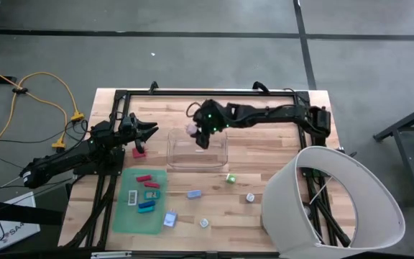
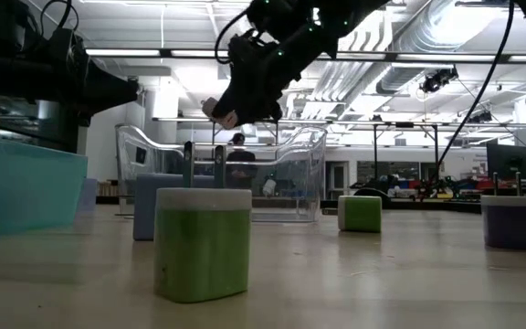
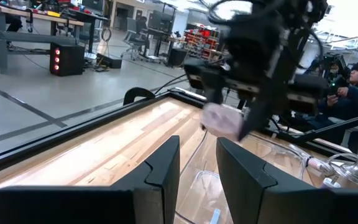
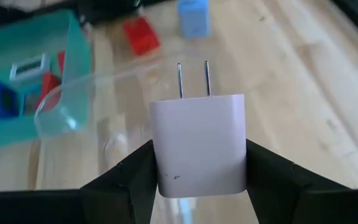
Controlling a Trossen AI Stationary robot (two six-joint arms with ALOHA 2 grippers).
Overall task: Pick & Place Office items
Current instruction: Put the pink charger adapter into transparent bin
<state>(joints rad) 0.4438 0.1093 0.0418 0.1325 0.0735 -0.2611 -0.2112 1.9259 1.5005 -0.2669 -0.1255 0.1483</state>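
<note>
Jaws on the left gripper (image 1: 152, 130) stand only slightly apart and hold nothing; that arm waits at the left side of the wooden table (image 1: 279, 162), just above a red piece (image 1: 139, 151) lying on the wood. Moving right, a green tray with raised walls carries several small office items: a red bar (image 1: 144, 178), a teal piece (image 1: 152, 184), a white-framed piece (image 1: 132, 196) and a blue piece (image 1: 146, 206). Loose on the bare wood near the tray lie a light blue piece (image 1: 194, 193) and another light blue piece (image 1: 169, 219). Above these, in the middle of the table, sits the clear bin (image 1: 225, 152), which looks empty. Over its left end hangs the right gripper (image 4: 199, 168), its jaws closed on the flat sides of a white plug-in charger (image 4: 199, 144), prongs pointing away from the wrist; the low view shows it held above the bin's rim. Further right a small green cube (image 1: 230, 178) and a pale round piece (image 1: 250, 196) rest on the wood, and a large white lampshade-like cylinder (image 1: 336, 205) fills the right corner. The step in hand appears to be dropping the charger into the bin. To do it well, the gripper should be well inside the bin's walls and low before letting go, so the charger neither clips the rim nor bounces out.
</note>
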